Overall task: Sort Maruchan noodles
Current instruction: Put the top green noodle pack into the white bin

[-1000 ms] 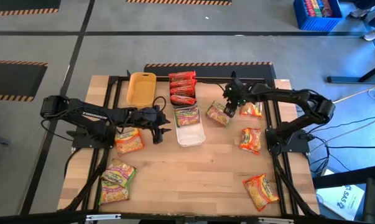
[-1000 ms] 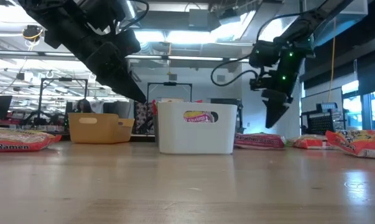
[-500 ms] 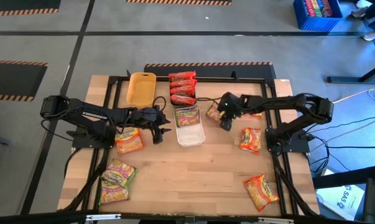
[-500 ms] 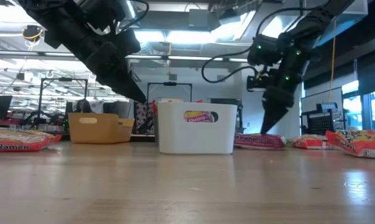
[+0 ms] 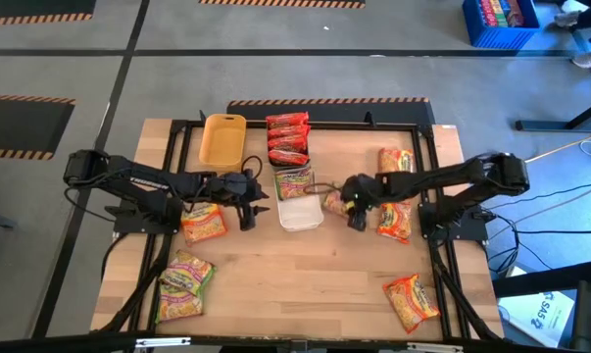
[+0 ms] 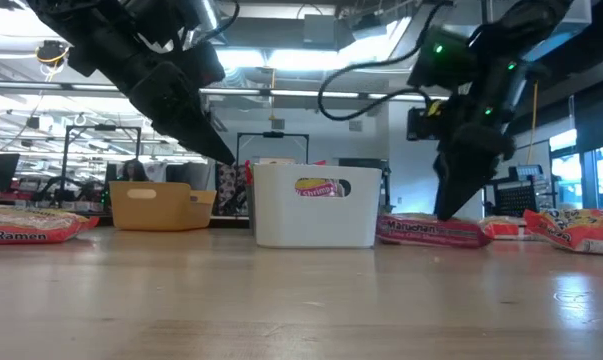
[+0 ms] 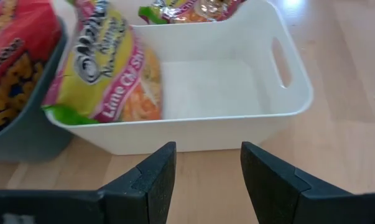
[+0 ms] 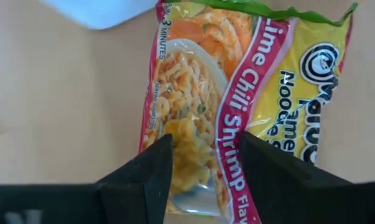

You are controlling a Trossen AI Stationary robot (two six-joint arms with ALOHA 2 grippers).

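Note:
A green-pink Maruchan packet [image 5: 331,201] lies flat on the table just right of the white tray [image 5: 300,214]. My right gripper [image 5: 355,208] stands over it, fingers apart and pointing steeply down. A second green-pink packet [image 7: 106,74] leans in the white tray, over its rim. Red packets [image 5: 287,138] fill the grey tray behind it. My left gripper [image 5: 247,202] hangs open left of the white tray, nothing between its fingers [image 7: 206,180]. More green-pink packets [image 5: 204,221] [image 5: 183,279] lie at the left, orange ones [image 5: 394,162] [image 5: 394,221] [image 5: 411,300] at the right. My right gripper comes from above, slanting steeply down, with its two spread fingertips [image 6: 447,210] down on the packet's printed top face near one short end [image 8: 196,146]. The packet is wider than the gap and runs on under both fingers. It lies flat on the table.
An empty yellow tray [image 5: 222,140] stands at the far left of the tray row. A black frame [image 5: 427,176] runs along the table's sides. Bare wood [image 5: 295,284] spreads across the near middle.
My right gripper has swung from the far right toward the near edge and a little left, sinking and rolling, its gap unchanged. The green-pink packet under it has slid along the table toward the near edge, ending beside the white tray. An orange packet behind it has come into view.

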